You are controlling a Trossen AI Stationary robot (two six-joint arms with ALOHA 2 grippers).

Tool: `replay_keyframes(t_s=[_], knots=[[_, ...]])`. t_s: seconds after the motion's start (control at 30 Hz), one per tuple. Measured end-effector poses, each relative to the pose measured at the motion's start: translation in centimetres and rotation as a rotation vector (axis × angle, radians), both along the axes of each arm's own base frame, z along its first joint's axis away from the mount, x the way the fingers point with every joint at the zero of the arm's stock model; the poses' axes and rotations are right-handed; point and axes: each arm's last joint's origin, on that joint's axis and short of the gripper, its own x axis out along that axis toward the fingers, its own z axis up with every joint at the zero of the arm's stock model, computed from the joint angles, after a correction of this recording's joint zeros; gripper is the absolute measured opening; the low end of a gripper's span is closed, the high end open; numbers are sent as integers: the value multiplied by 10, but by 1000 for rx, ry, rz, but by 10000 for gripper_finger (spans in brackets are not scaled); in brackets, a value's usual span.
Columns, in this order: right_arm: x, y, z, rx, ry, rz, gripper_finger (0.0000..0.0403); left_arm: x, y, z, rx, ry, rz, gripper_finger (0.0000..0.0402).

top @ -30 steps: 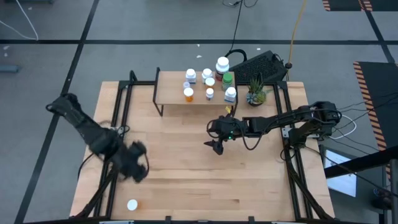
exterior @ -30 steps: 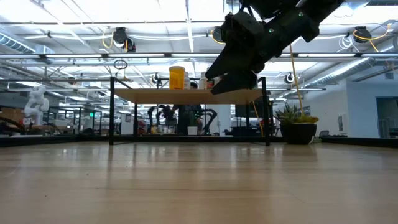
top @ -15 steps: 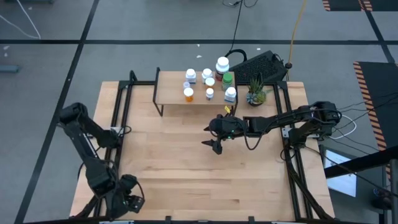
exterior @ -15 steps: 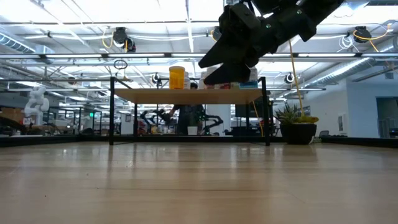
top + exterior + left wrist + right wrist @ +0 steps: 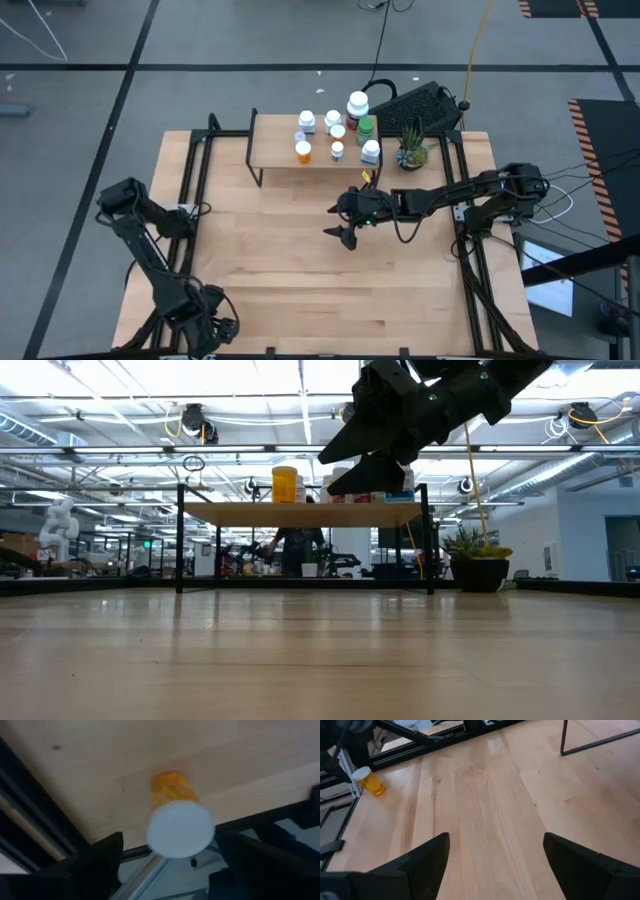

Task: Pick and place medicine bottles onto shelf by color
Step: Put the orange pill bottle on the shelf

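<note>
hovering over the near-left corner of the table, the left gripper has its fingers spread wide with nothing held, one dark finger on each side of the orange bottle in the left wrist view. that bottle's white cap faces the camera and its orange body points away, and the right wrist view shows it lying on its side on the wood; it sits in the gap between the open fingers without visible contact, so the wide spread reads as preparation for closing around it. whether the fingers are already low enough to grip cannot be told. in the high view the bottle itself is hidden beneath the arm.

farther out, the right gripper hangs above the table's middle, in front of the shelf, fingers apart and empty; it appears to be waiting clear of the left arm's work.

on the shelf the other medicine bottles stand upright in a cluster toward its right end, an orange one nearest the open left part, which is likely where the lone bottle belongs. a potted plant stands just right of the shelf.
</note>
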Motion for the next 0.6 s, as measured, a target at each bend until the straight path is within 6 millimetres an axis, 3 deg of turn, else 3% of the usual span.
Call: replay_keyframes(t_s=[0.2, 0.6], knots=[[0, 0, 0, 3, 1, -1, 318, 5, -1, -8, 19, 5, -14, 347], [0, 0, 0, 2, 1, 0, 318, 13, -1, -15, 21, 0, -20, 254]])
